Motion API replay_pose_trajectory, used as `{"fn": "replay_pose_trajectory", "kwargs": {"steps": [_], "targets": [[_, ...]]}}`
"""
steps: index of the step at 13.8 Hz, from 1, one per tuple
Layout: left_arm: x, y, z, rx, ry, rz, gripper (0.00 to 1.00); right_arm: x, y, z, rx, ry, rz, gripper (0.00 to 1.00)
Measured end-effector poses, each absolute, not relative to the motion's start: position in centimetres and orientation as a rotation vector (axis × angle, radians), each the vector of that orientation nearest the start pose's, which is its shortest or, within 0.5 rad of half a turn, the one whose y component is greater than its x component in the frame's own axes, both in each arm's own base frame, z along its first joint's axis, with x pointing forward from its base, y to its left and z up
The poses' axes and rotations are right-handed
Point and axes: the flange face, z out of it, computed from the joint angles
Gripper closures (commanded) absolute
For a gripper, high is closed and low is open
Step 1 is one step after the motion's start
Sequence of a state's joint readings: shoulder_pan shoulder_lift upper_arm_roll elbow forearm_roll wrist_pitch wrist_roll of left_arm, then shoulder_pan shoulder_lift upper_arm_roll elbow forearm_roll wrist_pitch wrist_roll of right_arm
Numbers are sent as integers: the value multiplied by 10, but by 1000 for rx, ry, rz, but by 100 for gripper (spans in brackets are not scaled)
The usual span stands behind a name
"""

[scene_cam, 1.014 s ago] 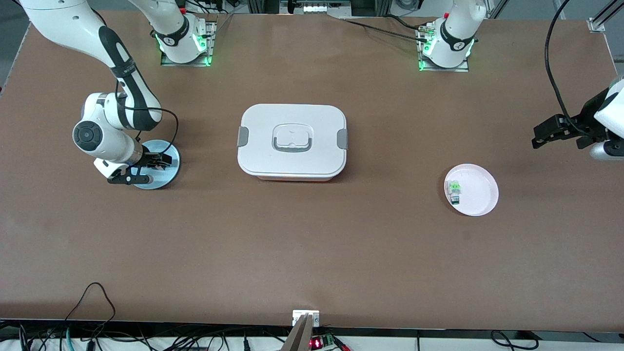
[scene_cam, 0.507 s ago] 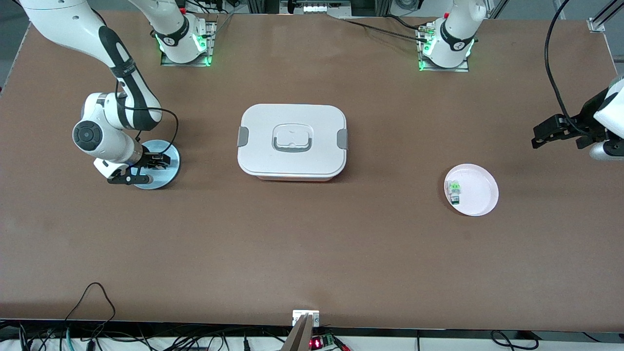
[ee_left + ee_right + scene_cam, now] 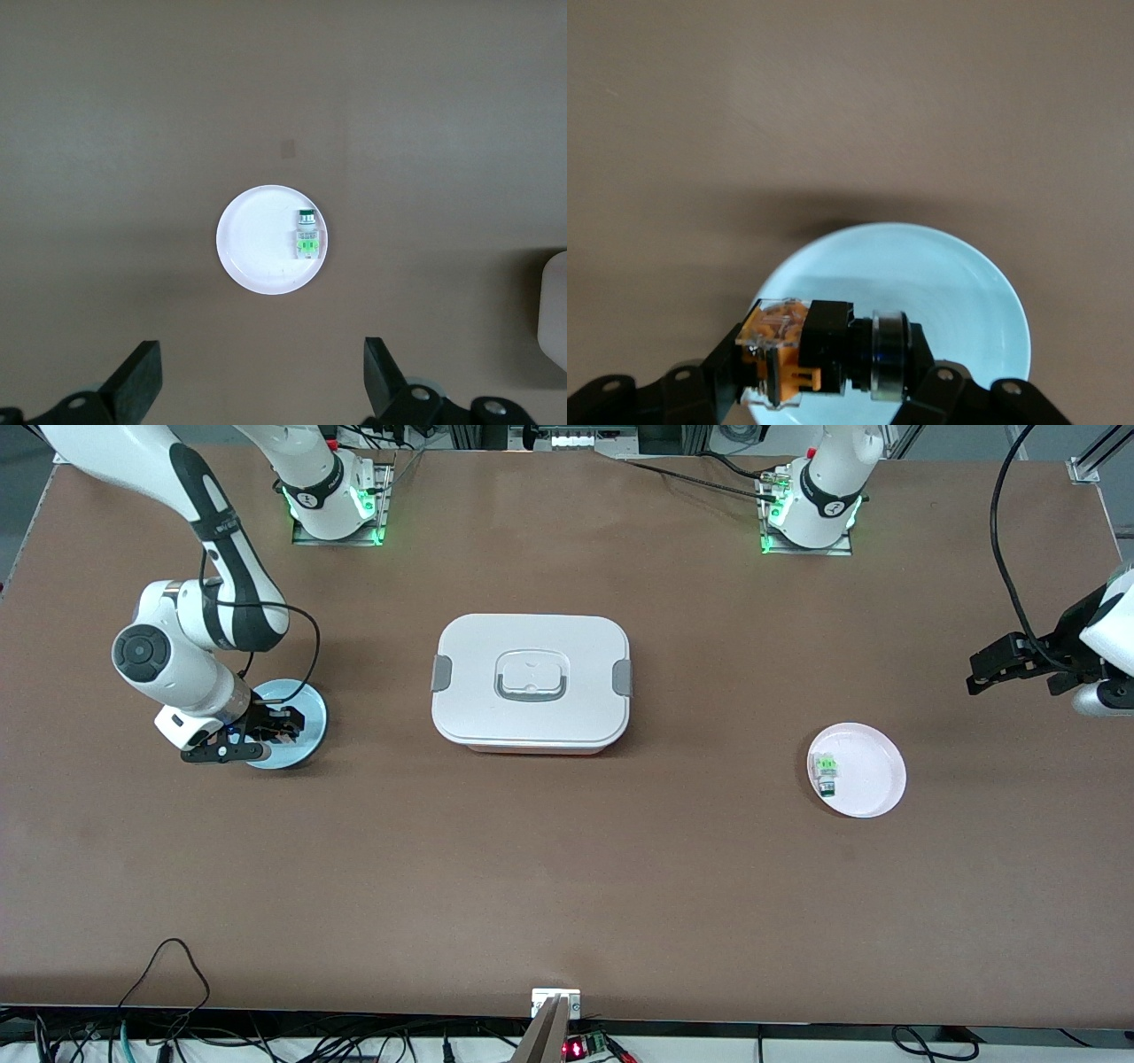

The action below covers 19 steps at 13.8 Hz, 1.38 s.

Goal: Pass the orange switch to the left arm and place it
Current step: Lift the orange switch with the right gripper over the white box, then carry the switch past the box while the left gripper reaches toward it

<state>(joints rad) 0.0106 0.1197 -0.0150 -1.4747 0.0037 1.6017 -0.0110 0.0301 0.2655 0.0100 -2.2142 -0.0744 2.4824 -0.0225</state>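
While clamped in right gripper point(image 3: 824, 372), orange switch point(image 3: 824, 352) lies crosswise.

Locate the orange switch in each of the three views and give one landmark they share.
Front view: the orange switch is barely visible in the right gripper, over the blue plate at the right arm's end of the table.
Right wrist view: orange switch between the fingers, over the blue plate.
Left wrist view: not in it.
Shared landmark: the blue plate, in the front and right wrist views only.
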Motion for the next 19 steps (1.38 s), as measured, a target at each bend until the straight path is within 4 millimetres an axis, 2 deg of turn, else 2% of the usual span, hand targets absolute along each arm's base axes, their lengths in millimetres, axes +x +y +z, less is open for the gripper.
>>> {"fn": "replay_pose_trajectory", "kwargs": {"steps": [3, 6, 11, 13, 15, 17, 19], "targets": [[594, -4, 604, -3140, -3, -11, 0, 557, 65, 298, -3148, -357, -123, 93], [594, -9, 604, -3141, 11, -12, 0, 553, 114, 332, -3106, -520, -218, 93], [589, -18, 597, -3190, 21, 77, 0, 534, 226, 407, -2970, -772, -429, 94], [592, -18, 588, -3200, 18, 114, 0, 526, 272, 441, -2873, -793, -501, 94], [597, -23, 568, -3257, 15, 202, 0, 521, 308, 476, -2782, -803, -567, 94], [601, -34, 551, -3350, 21, 280, 0, 512, 341, 511, -2703, -844, -637, 94], [602, -49, 549, -3520, 7, 348, 0, 499, 374, 539, -2614, -865, -667, 95]]}}
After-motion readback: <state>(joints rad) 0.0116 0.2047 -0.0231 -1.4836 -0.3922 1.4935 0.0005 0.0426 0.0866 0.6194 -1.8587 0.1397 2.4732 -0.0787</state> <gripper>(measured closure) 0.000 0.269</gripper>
